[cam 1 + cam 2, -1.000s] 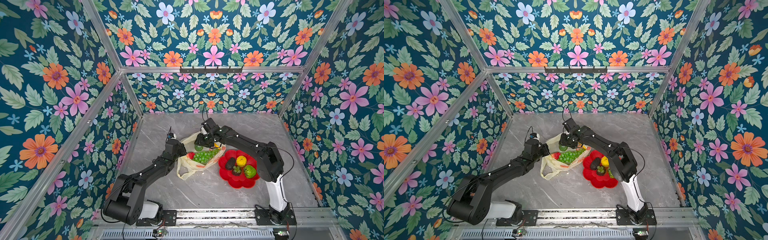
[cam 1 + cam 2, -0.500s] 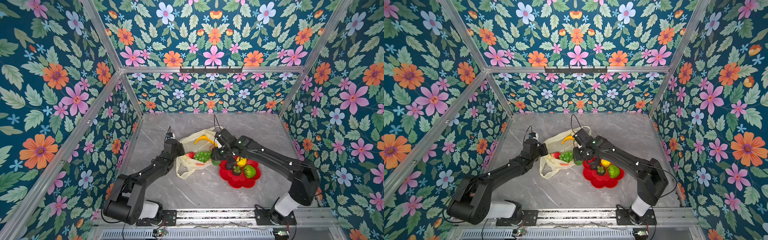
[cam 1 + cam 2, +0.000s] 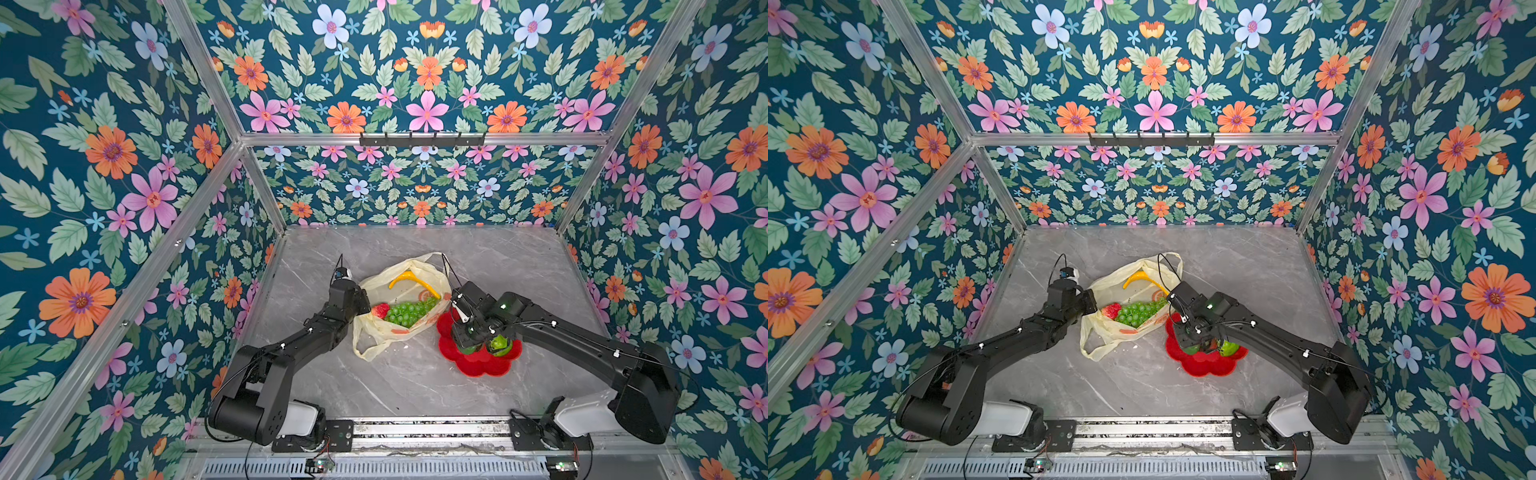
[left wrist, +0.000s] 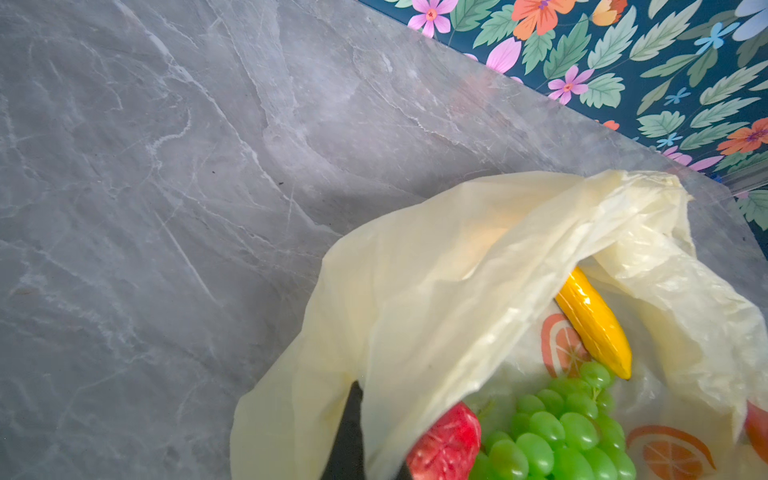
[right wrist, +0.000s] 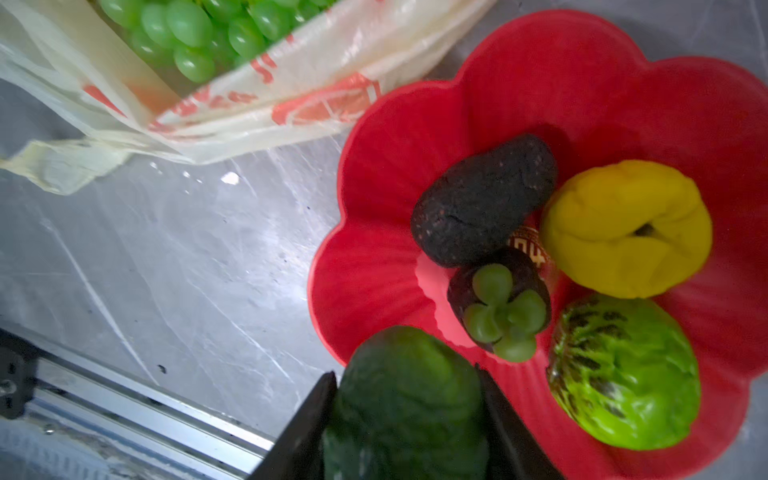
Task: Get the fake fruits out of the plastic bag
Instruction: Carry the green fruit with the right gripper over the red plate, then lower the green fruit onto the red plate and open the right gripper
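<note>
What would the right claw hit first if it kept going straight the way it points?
Probably the rim of the red plate: the right claw, shut on the dark green fruit, points down over it. Depth is unclear.

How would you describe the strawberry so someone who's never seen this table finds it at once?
In the middle of the grey marble table lies an open cream-yellow plastic bag. Just inside its mouth the strawberry sits right beside the grape bunch. Red and bumpy, it stands out from those green grapes and the yellow banana farther back.
</note>
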